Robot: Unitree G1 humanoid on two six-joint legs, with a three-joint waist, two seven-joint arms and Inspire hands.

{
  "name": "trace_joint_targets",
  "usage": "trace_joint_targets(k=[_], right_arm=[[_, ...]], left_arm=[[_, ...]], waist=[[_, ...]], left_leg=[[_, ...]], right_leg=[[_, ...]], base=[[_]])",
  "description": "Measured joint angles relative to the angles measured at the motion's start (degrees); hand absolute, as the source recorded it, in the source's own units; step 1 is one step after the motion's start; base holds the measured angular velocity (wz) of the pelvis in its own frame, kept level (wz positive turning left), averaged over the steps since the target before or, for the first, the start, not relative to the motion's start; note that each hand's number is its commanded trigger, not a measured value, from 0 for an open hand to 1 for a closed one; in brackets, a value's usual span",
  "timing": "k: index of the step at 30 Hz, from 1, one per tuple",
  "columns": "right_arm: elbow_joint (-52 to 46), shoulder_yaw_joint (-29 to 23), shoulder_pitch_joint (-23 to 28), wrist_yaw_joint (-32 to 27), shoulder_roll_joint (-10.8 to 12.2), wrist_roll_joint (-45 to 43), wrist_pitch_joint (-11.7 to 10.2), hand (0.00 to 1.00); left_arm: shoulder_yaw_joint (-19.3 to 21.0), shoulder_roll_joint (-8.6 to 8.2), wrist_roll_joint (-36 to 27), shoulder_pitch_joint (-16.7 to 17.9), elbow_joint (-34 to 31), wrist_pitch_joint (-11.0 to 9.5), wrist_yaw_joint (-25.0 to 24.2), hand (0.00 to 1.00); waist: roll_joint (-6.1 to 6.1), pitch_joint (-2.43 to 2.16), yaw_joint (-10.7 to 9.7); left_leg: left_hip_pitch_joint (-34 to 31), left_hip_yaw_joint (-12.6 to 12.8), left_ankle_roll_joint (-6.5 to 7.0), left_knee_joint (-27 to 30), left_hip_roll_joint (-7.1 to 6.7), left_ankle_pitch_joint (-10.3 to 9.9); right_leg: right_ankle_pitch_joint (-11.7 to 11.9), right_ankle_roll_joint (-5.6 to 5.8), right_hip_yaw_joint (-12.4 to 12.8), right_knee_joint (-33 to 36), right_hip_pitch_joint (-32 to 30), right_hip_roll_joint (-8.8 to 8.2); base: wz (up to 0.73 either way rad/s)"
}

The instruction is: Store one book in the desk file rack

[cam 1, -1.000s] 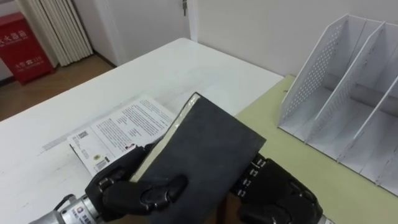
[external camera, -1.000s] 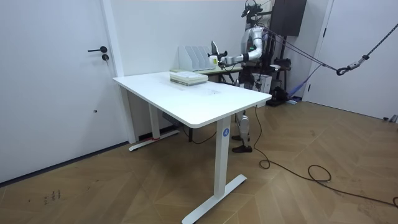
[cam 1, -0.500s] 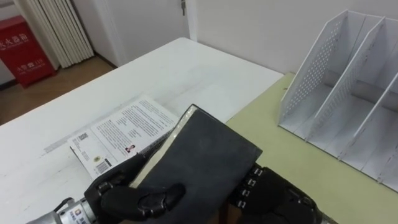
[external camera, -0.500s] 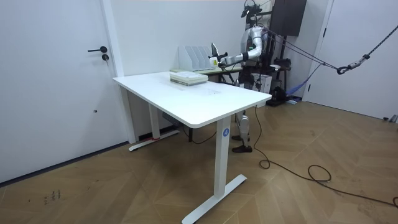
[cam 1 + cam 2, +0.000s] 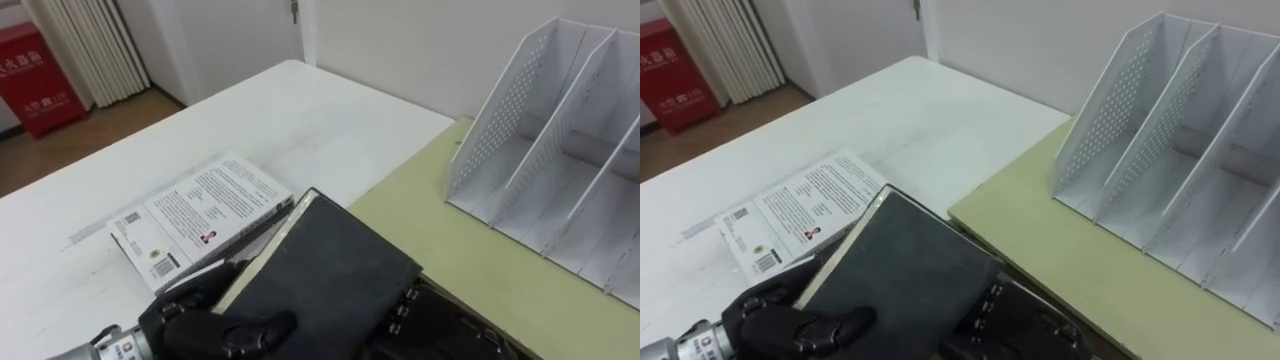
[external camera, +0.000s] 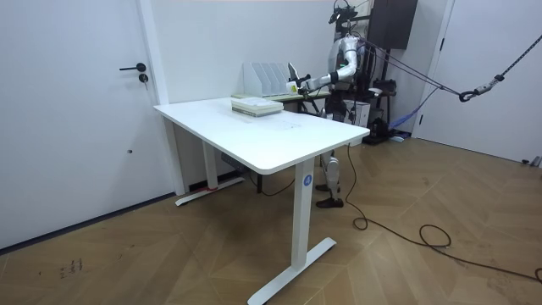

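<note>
My left hand [image 5: 215,322] has its fingers clamped on the black book [image 5: 335,268], held tilted, well left of the file rack [image 5: 498,112] and outside it. My right hand [image 5: 450,325] is under the book, and I can't tell how its fingers stand. A white book [image 5: 195,215] lies flat on the worktop [image 5: 300,110], further left of the rack.

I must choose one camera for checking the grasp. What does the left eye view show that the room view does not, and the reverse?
Left eye view: the left hand curled round the dark book, the right hand beneath it, print on the white book. Room view: the robot standing beyond the white desk, the door, the floor. Both: the desk, the file rack, both books.
</note>
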Motion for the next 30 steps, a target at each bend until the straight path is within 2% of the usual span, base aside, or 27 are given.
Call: trace_joint_targets(k=[6,22,23,24,25,30], right_arm=[[0.9,0.3,-0.9,-0.4,0.0,0.1,-0.7,1.0],[0.9,0.4,-0.9,-0.4,0.0,0.0,-1.0,1.0],[0.9,0.4,-0.9,-0.4,-0.1,-0.1,-1.0,1.0],[0.9,0.6,-0.9,-0.5,-0.1,-0.3,-1.1,1.0],[0.9,0.7,-0.9,-0.8,-0.3,-0.3,-1.1,1.0],[0.9,1.3,-0.9,-1.6,-0.2,-0.5,-1.1,1.0]], left_arm=[[-3.5,0.03,-0.1,-2.1,-0.1,0.0,-1.1,1.0],[-3.8,0.07,0.1,-2.3,0.1,0.0,-1.1,1.0],[-3.9,0.07,0.1,-2.2,0.2,0.0,-1.1,0.82],[-4.2,0.09,0.1,-2.2,0.4,0.0,-1.1,0.58],[-4.3,0.09,0.1,-2.2,0.6,0.0,-1.1,0.0],[-4.3,0.09,0.4,-1.6,1.1,0.0,-0.7,0.0]], waist=[[-0.06,0.01,0.1],[-0.3,-0.11,1.2],[-0.33,-0.13,1.2],[-0.39,-0.14,1.2],[-0.42,-0.14,1.3],[-0.41,-0.2,1.3]], left_leg=[[-0.5,-0.1,0.0,0.4,0.04,0.0],[-0.9,0.4,0.0,1.3,0.16,0.0],[-0.9,0.4,0.0,1.4,0.16,0.0],[-1.0,0.4,0.0,1.5,0.16,0.0],[-1.0,0.4,0.0,1.5,0.16,0.0],[-1.3,0.4,0.0,1.4,0.15,0.0]], right_leg=[[0.0,0.0,-0.2,0.2,-0.4,-0.09],[0.1,-0.11,-0.2,1.0,-0.8,-0.15],[0.1,-0.11,-0.2,1.1,-0.8,-0.16],[0.1,-0.11,-0.2,1.1,-0.8,-0.16],[0.1,-0.12,-0.2,1.1,-0.8,-0.16],[0.1,-0.22,-0.1,0.7,-0.8,-0.12]], base=[[0.0],[0.0],[0.0],[0.0],[0.0],[0.0]])
